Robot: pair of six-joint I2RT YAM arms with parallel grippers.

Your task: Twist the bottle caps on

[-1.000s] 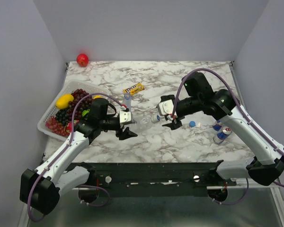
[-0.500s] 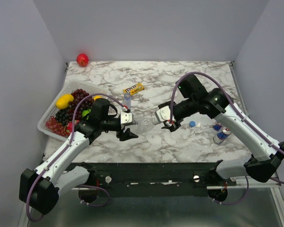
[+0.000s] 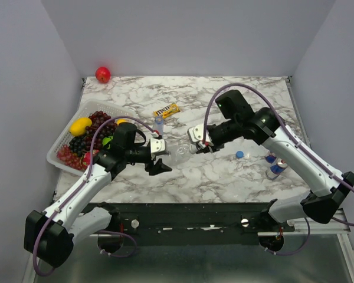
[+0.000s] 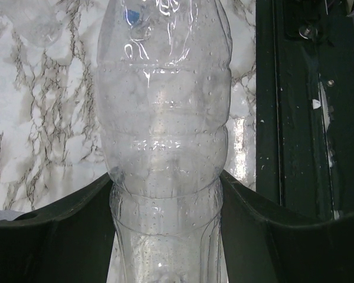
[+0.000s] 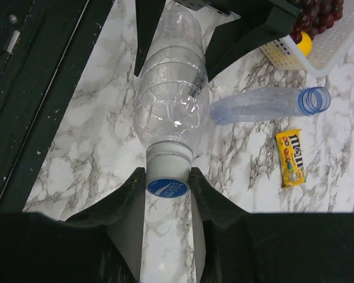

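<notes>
Clear bottle [image 5: 170,88]: held tilted, neck end higher, between the two grippers, nearer the arm bases than the candy packet [image 3: 166,110].
Long axis: runs gripper to gripper, with the neck toward the right one.
Left gripper [image 4: 165,200]: clamped round the bottle's body.
Right gripper [image 5: 167,175]: pinching the blue cap [image 5: 168,187] on the neck.
Bottles seen: two; the slim bottle [image 5: 265,105] is just beside the packet.
Caps seen: two; the loose cap [image 3: 240,154] lies well right of the packet.
Cans [image 3: 275,165]: two.

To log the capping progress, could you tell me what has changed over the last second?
The right gripper closed on a blue cap already on the mouth of the clear bottle. The left gripper kept holding that bottle in place.
</notes>
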